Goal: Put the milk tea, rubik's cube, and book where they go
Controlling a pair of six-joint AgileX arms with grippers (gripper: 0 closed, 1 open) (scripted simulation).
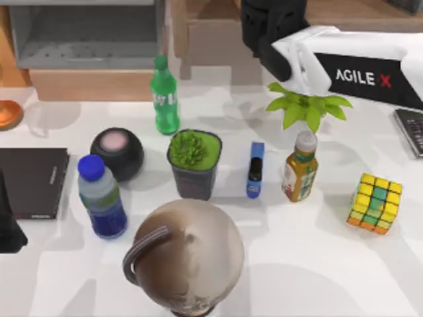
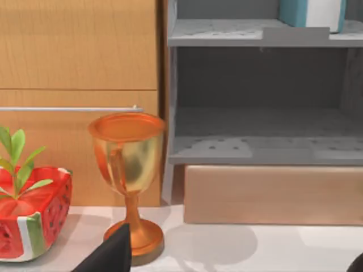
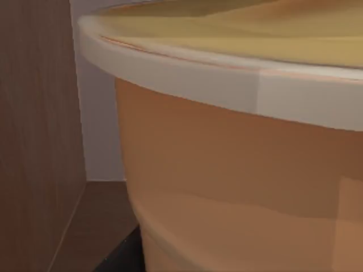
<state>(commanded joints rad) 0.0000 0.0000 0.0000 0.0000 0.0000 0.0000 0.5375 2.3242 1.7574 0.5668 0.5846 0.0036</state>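
An amber bottle [image 1: 301,166] stands upright between the blue stapler [image 1: 255,170] and the rubik's cube [image 1: 376,203]. The right gripper [image 1: 264,30] hovers by the far edge; whether it is wide or narrow cannot be told.

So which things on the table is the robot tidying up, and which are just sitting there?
For the job: milk tea, rubik's cube, teal book on the shelf.

Just sitting: green soda bottle, water bottle, globe, black book.

A made-up room like a home or study was shown. A white table [image 1: 310,264] was crowded with everyday things: a globe [image 1: 188,257], a potted plant [image 1: 193,162], drink bottles and a puzzle cube [image 1: 376,203]. Grey shelves [image 2: 261,147] and wooden cupboards [image 2: 79,51] were seen behind it.
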